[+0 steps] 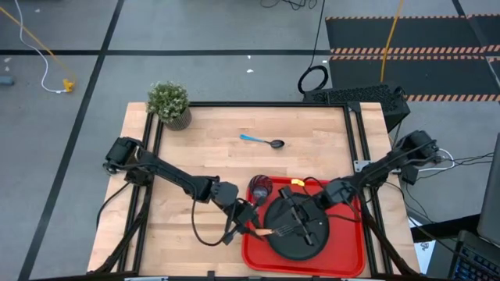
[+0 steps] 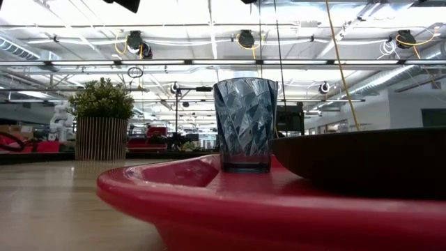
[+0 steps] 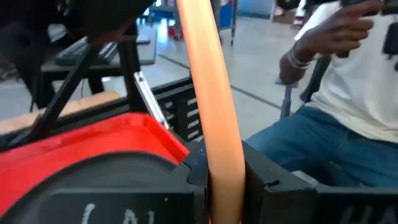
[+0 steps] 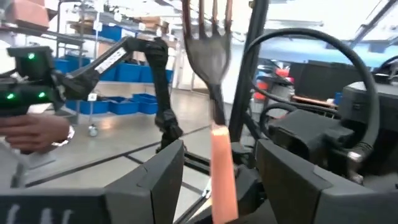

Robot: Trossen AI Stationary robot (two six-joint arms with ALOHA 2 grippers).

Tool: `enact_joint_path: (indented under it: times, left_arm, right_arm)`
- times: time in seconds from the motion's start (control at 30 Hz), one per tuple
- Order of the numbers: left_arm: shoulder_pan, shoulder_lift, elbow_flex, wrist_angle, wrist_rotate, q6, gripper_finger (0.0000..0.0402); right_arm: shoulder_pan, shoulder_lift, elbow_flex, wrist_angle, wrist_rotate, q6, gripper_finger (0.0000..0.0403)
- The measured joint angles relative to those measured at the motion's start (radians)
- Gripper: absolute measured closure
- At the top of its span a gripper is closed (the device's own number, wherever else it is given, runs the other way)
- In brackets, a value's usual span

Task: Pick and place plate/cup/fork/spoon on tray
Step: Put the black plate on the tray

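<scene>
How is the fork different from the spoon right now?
The fork has an orange handle; the spoon has a light blue one. The fork is over the black plate on the red tray, between the two grippers; the spoon lies alone on the bare wooden table, off the tray. The left gripper is shut on the fork's handle; nothing touches the spoon. Both are slim.

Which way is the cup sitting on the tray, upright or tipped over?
Upright. In the low view the cup stands on its base on the red tray, mouth up, beside the plate. It looks empty.
</scene>
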Motion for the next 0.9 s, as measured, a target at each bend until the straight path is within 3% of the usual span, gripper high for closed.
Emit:
enact_joint_path:
  times: [0.6, 0.77, 0.9]
  left_arm:
    - [0.037, 0.063, 0.000, -0.051, 0.121, 0.005, 0.0362]
    - [0.045, 0.072, 0.001, -0.002, 0.149, 0.020, 0.0362]
    - [0.050, 0.072, 0.001, 0.018, 0.155, 0.024, 0.0362]
  right_arm:
    - [-0.029, 0.052, 0.006, 0.015, -0.137, -0.050, 0.0240]
    - [-0.035, 0.052, 0.006, 0.000, -0.226, -0.053, 0.0260]
    - [-0.036, 0.052, 0.006, -0.003, -0.229, -0.055, 0.0277]
